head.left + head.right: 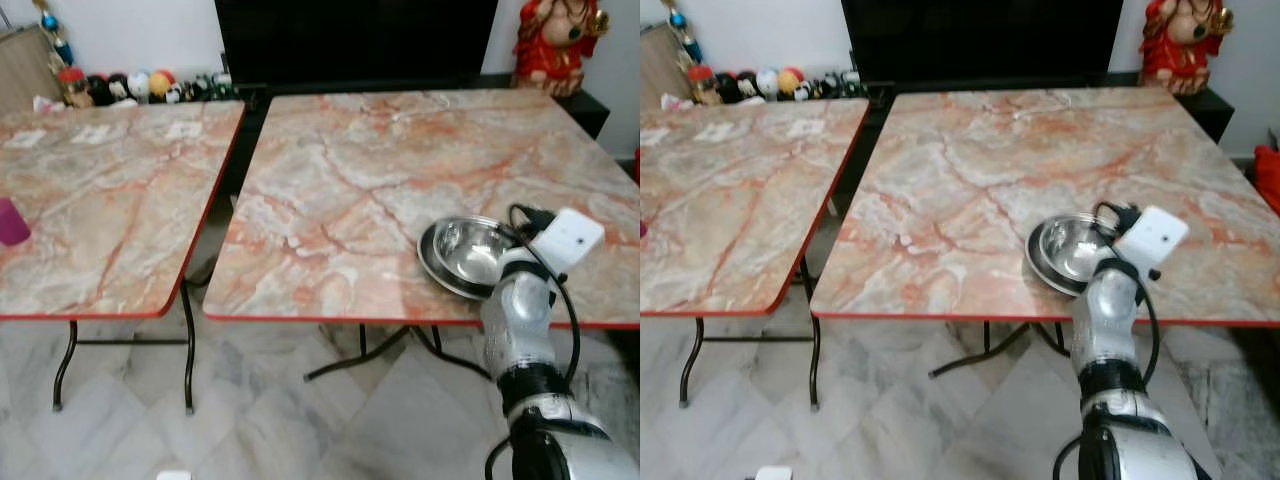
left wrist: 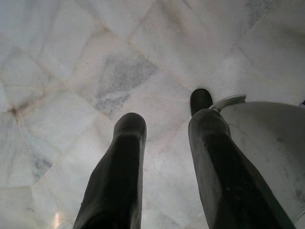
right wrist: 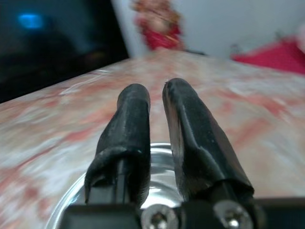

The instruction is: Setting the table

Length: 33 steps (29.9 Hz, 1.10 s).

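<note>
A shiny steel bowl [image 1: 470, 250] sits in a shallow steel plate [image 1: 432, 262] near the front edge of the right marble table [image 1: 380, 160]. My right arm reaches up from below that edge, its white wrist camera [image 1: 566, 238] beside the bowl. In the right wrist view my right gripper [image 3: 155, 90] hangs just over the bowl's rim [image 3: 159, 147], fingers pressed almost together with nothing between them. My left gripper [image 2: 167, 119] hangs open above the floor tiles.
A second marble table [image 1: 100, 200] stands to the left across a narrow gap, with a pink object [image 1: 12, 222] at its left edge. A black screen [image 1: 350, 40], a red figurine [image 1: 555, 40] and small toys [image 1: 140, 85] line the back wall.
</note>
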Available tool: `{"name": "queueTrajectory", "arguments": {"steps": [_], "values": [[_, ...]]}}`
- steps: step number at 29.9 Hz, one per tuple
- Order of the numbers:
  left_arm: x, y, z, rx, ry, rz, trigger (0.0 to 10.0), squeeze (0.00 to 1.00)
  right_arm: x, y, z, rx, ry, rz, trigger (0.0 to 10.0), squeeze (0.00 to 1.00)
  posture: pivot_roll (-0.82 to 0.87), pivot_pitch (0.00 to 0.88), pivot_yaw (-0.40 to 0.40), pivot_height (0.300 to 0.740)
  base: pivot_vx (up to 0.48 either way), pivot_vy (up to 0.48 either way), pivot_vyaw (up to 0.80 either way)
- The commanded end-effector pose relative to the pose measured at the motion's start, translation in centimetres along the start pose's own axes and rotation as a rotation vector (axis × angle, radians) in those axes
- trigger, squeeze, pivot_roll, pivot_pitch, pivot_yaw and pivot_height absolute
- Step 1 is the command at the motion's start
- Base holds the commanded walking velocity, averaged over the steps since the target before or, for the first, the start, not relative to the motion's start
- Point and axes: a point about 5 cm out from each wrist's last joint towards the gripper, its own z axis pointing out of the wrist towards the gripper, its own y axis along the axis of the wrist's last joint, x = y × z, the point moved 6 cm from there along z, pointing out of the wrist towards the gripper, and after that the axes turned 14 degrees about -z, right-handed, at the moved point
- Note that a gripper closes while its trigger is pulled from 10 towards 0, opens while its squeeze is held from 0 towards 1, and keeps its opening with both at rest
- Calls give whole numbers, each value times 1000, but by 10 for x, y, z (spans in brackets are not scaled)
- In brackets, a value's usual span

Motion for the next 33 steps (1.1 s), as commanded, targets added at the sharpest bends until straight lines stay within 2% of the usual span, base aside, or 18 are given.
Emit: {"name": "queueTrajectory", "arguments": {"steps": [1,3,6,9,10,11,13,21,23,26,33], "values": [[1,-4,-1,10,0,-11,10000,0,26,9,-9,-61,154,-46,10000,0,-75,0,25,740,0,0,0],[1,-5,-1,11,-1,-11,10000,0,39,7,-20,-73,258,-61,10000,0,-79,0,19,740,0,0,0],[0,-5,-1,10,-1,-21,10000,0,49,-2,-36,-55,354,-68,10000,0,-81,0,12,740,0,0,0],[0,-6,-1,9,-1,-25,10000,0,50,-7,-42,-31,376,-45,10000,0,-86,0,10,740,0,0,0],[-1,-6,-1,11,-2,-29,10000,0,57,-7,-49,-42,426,-64,10000,0,-87,0,10,740,0,0,0],[-1,-6,-1,11,-2,-29,10000,0,57,-7,-49,-42,426,-64,10000,0,-87,0,10,740,0,0,0],[-1,-7,-1,14,-2,-41,10000,0,67,-5,-57,-51,475,-60,10000,0,-86,0,11,740,0,0,0],[1,-7,-1,16,3,-38,10000,0,83,1,-66,-42,499,-26,10000,0,-79,0,21,740,0,443,0],[2,-7,-1,17,4,-30,10000,0,88,4,-72,-47,512,-18,10000,0,-82,0,24,740,0,480,800],[2,-7,-1,19,4,-24,10000,0,89,3,-74,-39,510,-13,10000,0,-84,0,25,740,0,480,717],[2,-8,-1,24,2,-12,10000,0,89,-1,-74,-1,483,28,10000,0,-81,0,25,740,0,480,0]]}}
